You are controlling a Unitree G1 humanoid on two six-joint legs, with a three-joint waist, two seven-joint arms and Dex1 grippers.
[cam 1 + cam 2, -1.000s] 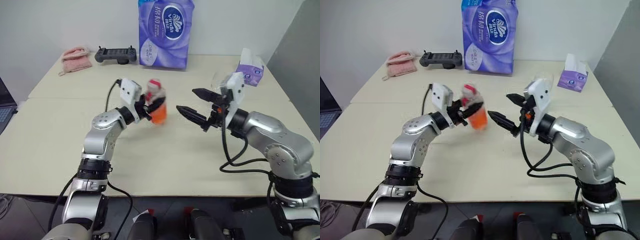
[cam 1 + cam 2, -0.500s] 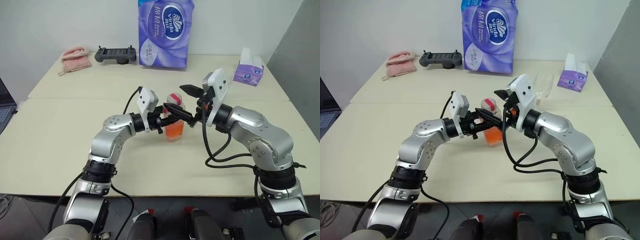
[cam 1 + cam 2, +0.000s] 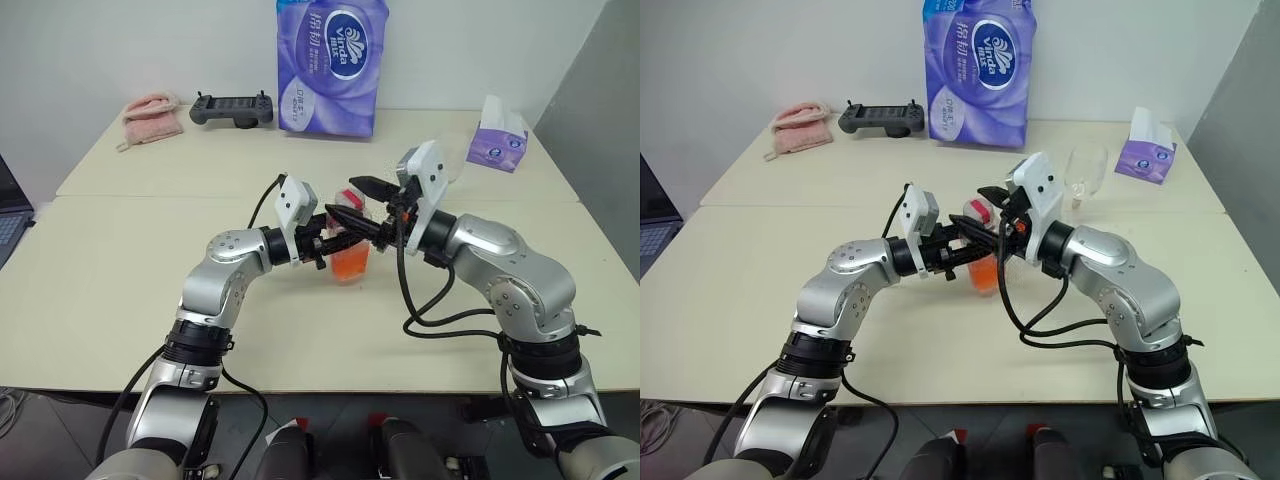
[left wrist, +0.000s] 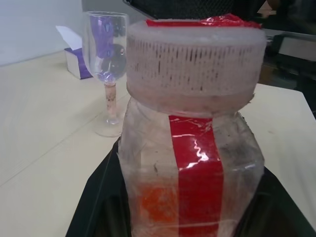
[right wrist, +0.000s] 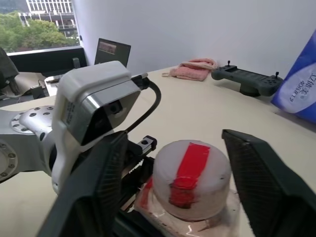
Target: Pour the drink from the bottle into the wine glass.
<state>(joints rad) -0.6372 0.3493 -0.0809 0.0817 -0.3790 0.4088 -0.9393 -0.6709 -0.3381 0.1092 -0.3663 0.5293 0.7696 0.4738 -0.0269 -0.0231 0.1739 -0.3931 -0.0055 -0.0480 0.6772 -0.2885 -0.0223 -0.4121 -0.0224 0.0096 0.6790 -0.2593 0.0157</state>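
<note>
Since a second ago both arms have drawn together over the middle of the table (image 3: 120,290), bringing the bottle (image 3: 349,252) along with them. Now the left gripper (image 3: 340,243) is clamped tight on the bottle's body, holding it upright, the orange-red drink (image 3: 350,264) low inside. The right gripper (image 3: 358,203) straddles the white cap (image 5: 191,178), one finger on each side, with a gap between fingers and cap. Near the far right edge stands the wine glass (image 3: 1084,172), beside a purple tissue box (image 3: 1146,155).
</note>
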